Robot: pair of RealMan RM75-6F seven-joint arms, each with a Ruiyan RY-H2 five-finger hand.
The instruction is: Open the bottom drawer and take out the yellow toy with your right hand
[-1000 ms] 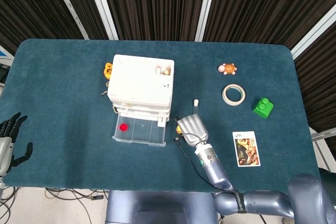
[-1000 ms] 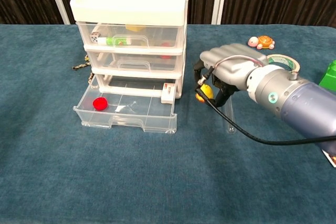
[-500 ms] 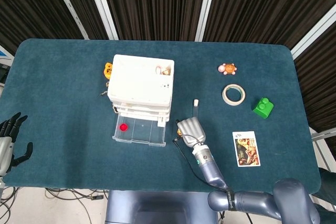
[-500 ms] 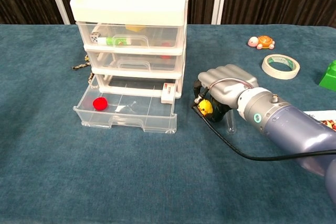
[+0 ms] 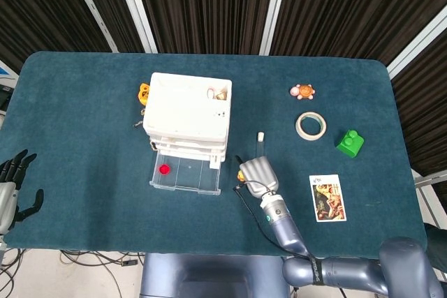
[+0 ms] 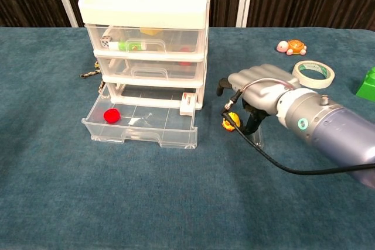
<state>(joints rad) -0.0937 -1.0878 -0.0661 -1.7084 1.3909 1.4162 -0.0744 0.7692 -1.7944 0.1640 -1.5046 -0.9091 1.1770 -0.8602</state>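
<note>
Bottom drawer (image 6: pixel 140 128) of white drawer unit (image 5: pixel 187 106) pulled out, red disc (image 6: pixel 111 115) and small white box (image 6: pixel 188 104) inside. Yellow toy (image 6: pixel 229 121) out on worktop (image 5: pixel 84 123), just right of drawer front corner, under right hand (image 6: pixel 261 89). Right hand fingers arched over toy, thumb beside it; contact or gap not resolvable, grip state cannot tell. Clear tube (image 5: pixel 260 143) lying beyond hand. Left hand (image 5: pixel 12 190) at far left worktop edge, fingers spread, holding nothing. Elsewhere on worktop: turtle toy (image 5: pixel 302 91), tape roll (image 5: pixel 310 125), green block (image 5: pixel 349 142), picture card (image 5: pixel 327 198); orange toy (image 5: pixel 144 92) behind unit's left side
</note>
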